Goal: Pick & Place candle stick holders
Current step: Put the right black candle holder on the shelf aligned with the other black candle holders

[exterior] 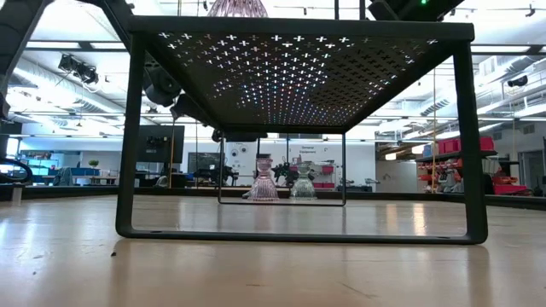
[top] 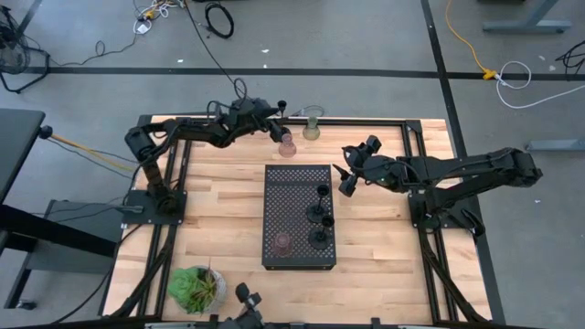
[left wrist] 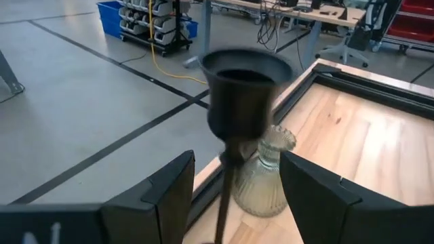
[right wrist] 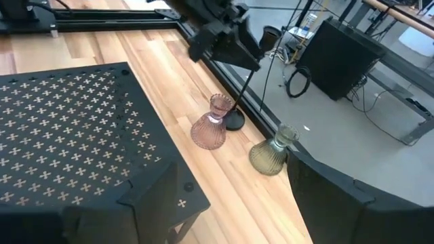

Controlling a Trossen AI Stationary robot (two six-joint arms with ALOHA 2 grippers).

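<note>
My left gripper [top: 276, 126] is open at the table's far edge. Its fingers stand on either side of the thin stem [left wrist: 226, 190] of a black stemmed holder [left wrist: 243, 88]. That holder's round base [right wrist: 234, 121] rests on the table beside the pinkish glass holder [top: 287, 146]. The olive-green holder [top: 312, 130] stands just behind it. Black stemmed holders [top: 321, 215] and a brownish squat holder [top: 282, 243] stand on the black perforated tray [top: 283, 196]. My right gripper [top: 345, 172] is open and empty, just right of the tray's far right corner.
A leafy green plant [top: 195, 286] stands at the near left corner. The table's black frame rail [top: 366, 122] runs along the far edge just behind the glass holders. Bare wood [top: 219, 201] lies left of the tray, and more to its right.
</note>
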